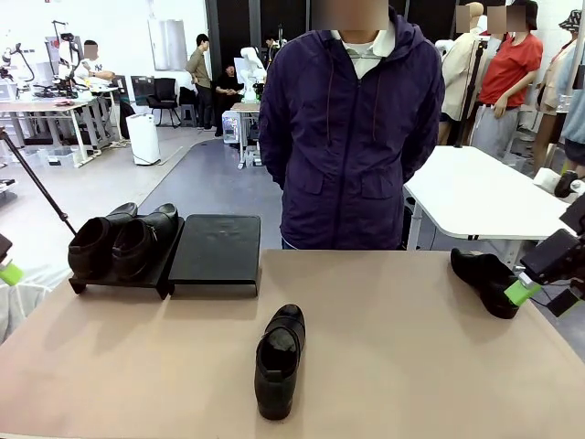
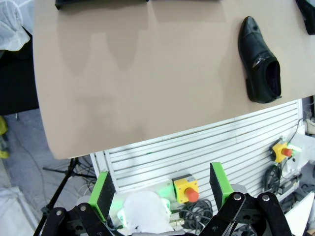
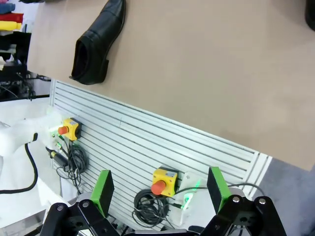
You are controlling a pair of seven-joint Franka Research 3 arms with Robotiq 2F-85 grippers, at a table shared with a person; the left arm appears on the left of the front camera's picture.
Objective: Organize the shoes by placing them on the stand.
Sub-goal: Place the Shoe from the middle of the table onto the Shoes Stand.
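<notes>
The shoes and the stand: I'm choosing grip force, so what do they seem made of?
The shoes look like glossy black leather or imitation: highlights glint on the uppers. The stand looks like matte black sheet, perhaps metal or plastic: dull surface, thin bent edges.

Two glossy black shoes [image 1: 142,245] stand upright, side by side, on the left platform [image 1: 123,282] of the matte-black stand [image 1: 210,273]. Its right platform [image 1: 217,245] lies flat just beside. A third shoe [image 1: 279,361] sits mid-worktop [image 1: 411,366], heel toward the near edge. A fourth shoe [image 1: 484,282] rests near the far right corner.
</notes>
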